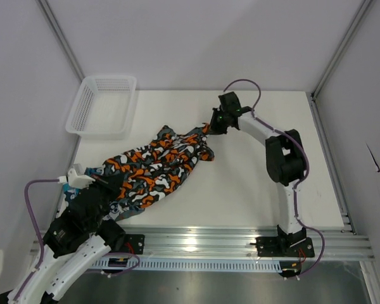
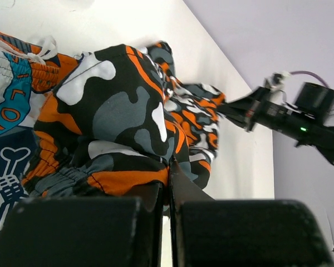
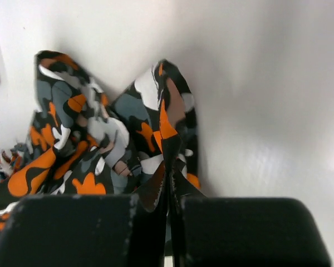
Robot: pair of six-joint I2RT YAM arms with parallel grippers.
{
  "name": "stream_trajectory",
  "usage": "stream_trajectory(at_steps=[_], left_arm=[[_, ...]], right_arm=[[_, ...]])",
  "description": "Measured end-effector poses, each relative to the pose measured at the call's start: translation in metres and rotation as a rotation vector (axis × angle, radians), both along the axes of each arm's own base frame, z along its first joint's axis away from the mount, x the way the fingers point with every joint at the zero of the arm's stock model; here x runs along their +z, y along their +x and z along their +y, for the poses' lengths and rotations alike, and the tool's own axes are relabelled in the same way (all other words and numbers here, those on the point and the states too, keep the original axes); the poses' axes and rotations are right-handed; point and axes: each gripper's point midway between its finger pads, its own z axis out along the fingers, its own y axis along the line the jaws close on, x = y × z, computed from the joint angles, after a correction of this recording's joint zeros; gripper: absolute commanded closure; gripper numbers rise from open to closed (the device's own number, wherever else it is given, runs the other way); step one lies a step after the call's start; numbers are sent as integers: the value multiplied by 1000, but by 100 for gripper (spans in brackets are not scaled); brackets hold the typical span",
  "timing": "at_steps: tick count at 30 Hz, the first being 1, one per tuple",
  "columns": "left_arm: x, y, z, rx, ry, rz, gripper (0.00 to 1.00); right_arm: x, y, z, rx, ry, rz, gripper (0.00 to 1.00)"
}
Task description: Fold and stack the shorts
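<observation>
The camouflage shorts (image 1: 155,168) lie stretched diagonally across the table, orange, black, white and grey. My right gripper (image 1: 210,130) is shut on their far right corner; in the right wrist view the cloth (image 3: 100,139) is pinched between the jaws of that gripper (image 3: 168,161). My left gripper (image 1: 107,190) is shut on the near left end, where the cloth (image 2: 122,111) bunches up just ahead of the closed left gripper (image 2: 170,167). The teal patchwork shorts (image 2: 5,111) lie under that end, mostly covered; only a sliver of them (image 1: 68,188) shows from above.
A white mesh basket (image 1: 101,104) stands at the table's far left corner. Grey walls close in the left, back and right sides. A metal rail (image 1: 228,240) runs along the near edge by the arm bases.
</observation>
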Motion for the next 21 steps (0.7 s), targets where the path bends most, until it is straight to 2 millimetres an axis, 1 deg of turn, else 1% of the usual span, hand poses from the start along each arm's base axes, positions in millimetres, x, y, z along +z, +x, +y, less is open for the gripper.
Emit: stream_trajectory(at_steps=[1,2,4,5,7,8,11,14,16,19,21], left_arm=[[2,1,-1,-2,4,3,100],[4,2,-2,-5,10,3,100],[12,5,-5,-15,18,0,100],[17,7,-8,-22,21,-2,100],[29,11,-13,-38,33,-2,100],[36,14,-18,-50,38,-3,100],[56,26,-34,-93,50,-10,100],[76,40,-53,-144,62,-13,100],[90,48,-67,-183,62,-11,100],[115,68,-82,-225,38,-23,100],[117,83,-89,-251,19,-16,100]], right_arm=[[8,-2,-11,-9,-6,-6,100],[21,-5,-25,-23,-18,-15,100],[49,-12,-53,-53,-43,-48,100],[67,-18,-70,-70,-54,-74,100],[94,-31,-95,-100,-66,-117,100],[108,-42,-109,-120,-75,-141,100],[141,-81,-143,-169,-110,-190,100],[168,-117,-162,-189,-139,-222,100],[182,-134,-170,-191,-156,-242,100],[188,-154,-180,-192,-191,-226,100],[185,-163,-186,-198,-210,-216,100]])
